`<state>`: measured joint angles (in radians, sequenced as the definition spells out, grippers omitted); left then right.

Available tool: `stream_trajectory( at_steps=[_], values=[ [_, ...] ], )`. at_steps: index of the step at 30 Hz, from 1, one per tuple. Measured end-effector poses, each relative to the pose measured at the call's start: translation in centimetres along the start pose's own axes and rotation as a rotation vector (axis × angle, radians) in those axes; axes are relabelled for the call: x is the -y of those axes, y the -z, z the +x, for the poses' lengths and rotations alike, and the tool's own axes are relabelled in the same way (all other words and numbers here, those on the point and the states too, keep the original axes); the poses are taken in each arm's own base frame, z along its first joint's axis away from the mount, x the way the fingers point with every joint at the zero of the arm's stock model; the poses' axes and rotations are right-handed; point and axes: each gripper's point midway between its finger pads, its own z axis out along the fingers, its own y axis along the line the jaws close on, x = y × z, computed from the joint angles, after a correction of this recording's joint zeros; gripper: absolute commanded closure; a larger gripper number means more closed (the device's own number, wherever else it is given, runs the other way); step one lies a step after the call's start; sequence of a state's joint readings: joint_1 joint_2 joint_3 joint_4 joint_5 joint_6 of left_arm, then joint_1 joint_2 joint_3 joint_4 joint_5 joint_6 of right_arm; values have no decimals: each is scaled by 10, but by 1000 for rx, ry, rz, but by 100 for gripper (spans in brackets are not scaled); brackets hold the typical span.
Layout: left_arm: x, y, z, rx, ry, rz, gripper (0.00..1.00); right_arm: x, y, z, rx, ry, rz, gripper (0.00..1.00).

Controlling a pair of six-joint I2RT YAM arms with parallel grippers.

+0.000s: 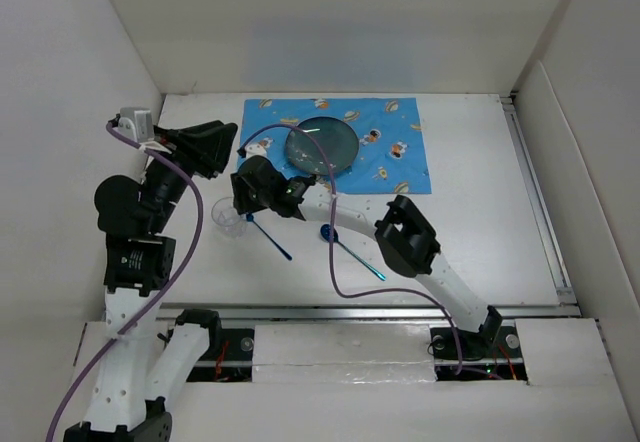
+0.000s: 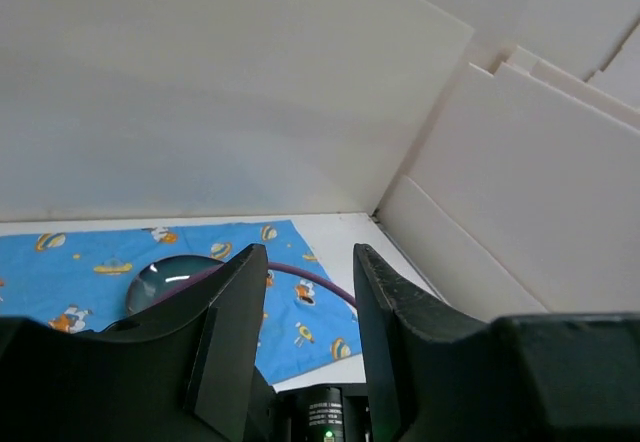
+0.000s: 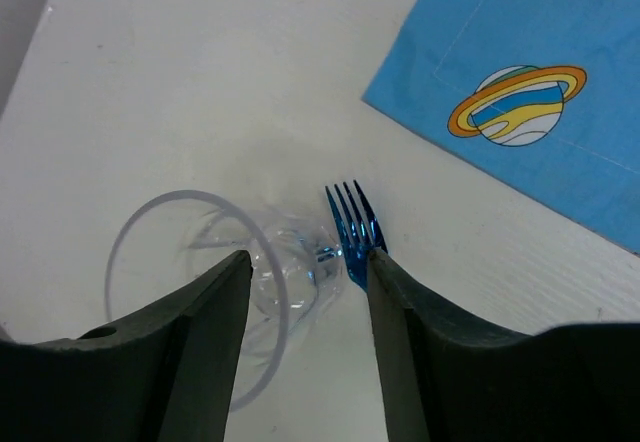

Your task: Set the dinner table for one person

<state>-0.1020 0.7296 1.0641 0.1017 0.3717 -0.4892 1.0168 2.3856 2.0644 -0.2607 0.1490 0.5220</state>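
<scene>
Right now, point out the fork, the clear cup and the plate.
fork (image 3: 352, 230), right wrist view, on its tines.
clear cup (image 3: 215, 240), right wrist view, on its inside wall.
plate (image 1: 338, 144), top external view, near its middle.

In the right wrist view, the handle of the blue fork (image 3: 352, 230) is hidden behind a finger of the right end effector (image 3: 310, 259), and the near rim of the clear cup (image 3: 195, 247) is covered by the other finger. In the top view, the fork's tines are hidden under that end effector. In the left wrist view, the teal plate (image 2: 165, 277) is partly masked by the left end effector (image 2: 310, 252), and the blue placemat (image 2: 40, 282) is cut off by the left edge.
</scene>
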Motion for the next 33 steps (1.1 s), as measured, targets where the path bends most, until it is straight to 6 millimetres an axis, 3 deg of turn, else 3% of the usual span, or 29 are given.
stream_trajectory(
  at_steps=[3,4,7,13,15,18,20,23,25,27,30,33],
  values=[
    [1,-1,9,-15,-24,32,63,6,-7,8,-20,6,23,68],
    [0,-2,11,-18,-30,38,63,6,-7,9,-22,3,26,84],
    [-2,-3,14,-21,-38,37,63,6,-7,8,-13,-5,28,100],
    [-8,-4,14,-8,-38,10,62,-1,0,9,-15,-64,-3,100],
    [-10,-4,13,-4,-38,0,53,-8,9,-3,3,-106,-46,100],
    [-10,-4,14,-7,-36,4,47,-7,33,-41,64,-175,-96,100],
    [-6,-2,20,-25,-32,28,44,11,54,-84,140,-218,-100,100],
    [1,4,42,-74,-14,86,43,70,90,-155,281,-284,-55,100],
    [0,9,64,-128,0,106,43,134,115,-200,379,-332,21,100],
    [0,13,79,-168,8,115,43,205,137,-233,462,-372,129,100],
    [3,15,88,-183,-6,113,43,312,161,-254,513,-417,337,100],
    [4,21,94,-188,-28,104,42,389,169,-256,504,-443,483,100]
  ],
)
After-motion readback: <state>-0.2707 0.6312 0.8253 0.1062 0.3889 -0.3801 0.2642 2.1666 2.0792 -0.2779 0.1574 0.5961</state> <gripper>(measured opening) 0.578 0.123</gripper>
